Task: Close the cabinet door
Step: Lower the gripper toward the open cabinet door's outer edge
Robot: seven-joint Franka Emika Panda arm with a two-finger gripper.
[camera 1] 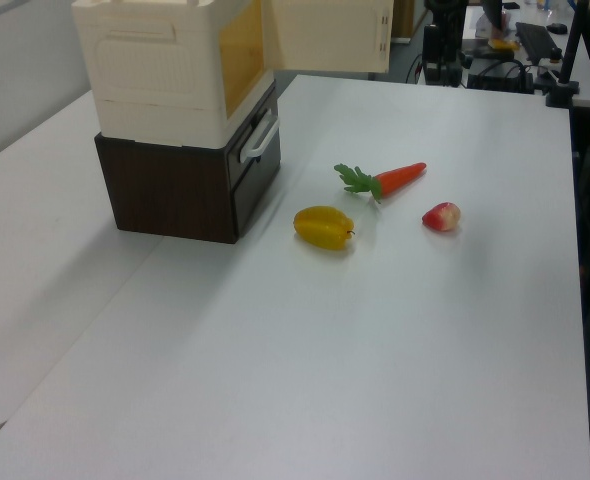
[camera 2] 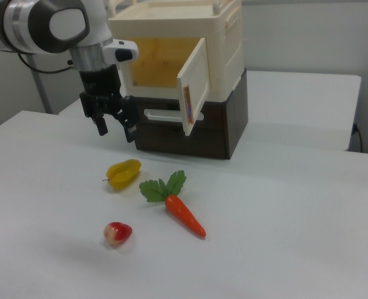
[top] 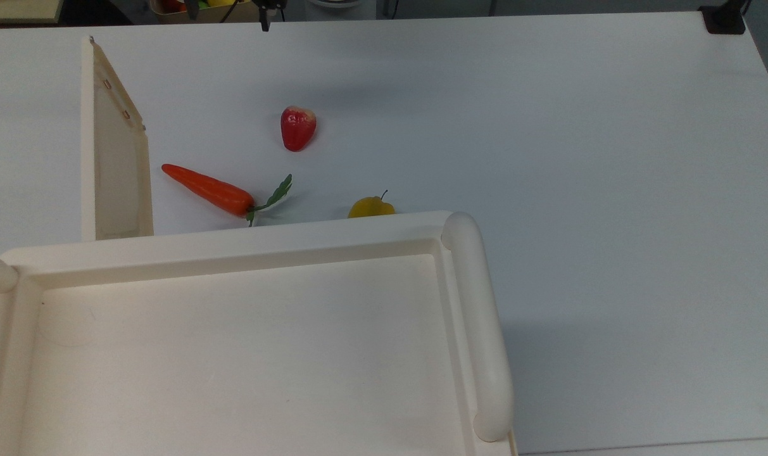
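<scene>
The cabinet door [camera 2: 193, 85] is a thin cream panel that stands swung open from the cream cabinet [camera 2: 218, 43], showing a yellowish inside. In the top view the cabinet door [top: 114, 152] juts out from the left end of the cabinet's recessed top [top: 232, 342]. In the left view the cabinet door [camera 1: 325, 35] sticks out toward the table's far end. My gripper [camera 2: 115, 129] hangs open and empty above the table, to the right view's left of the door and apart from it. One dark fingertip [top: 264, 24] shows at the top view's upper edge.
An orange carrot [top: 209, 189], a red fruit [top: 297, 128] and a yellow pepper [top: 371, 207] lie on the white table [top: 548, 158] in front of the cabinet. The cabinet stands on a dark brown drawer unit [camera 2: 190, 134]. Dark equipment [camera 1: 505, 60] crowds the table's far end.
</scene>
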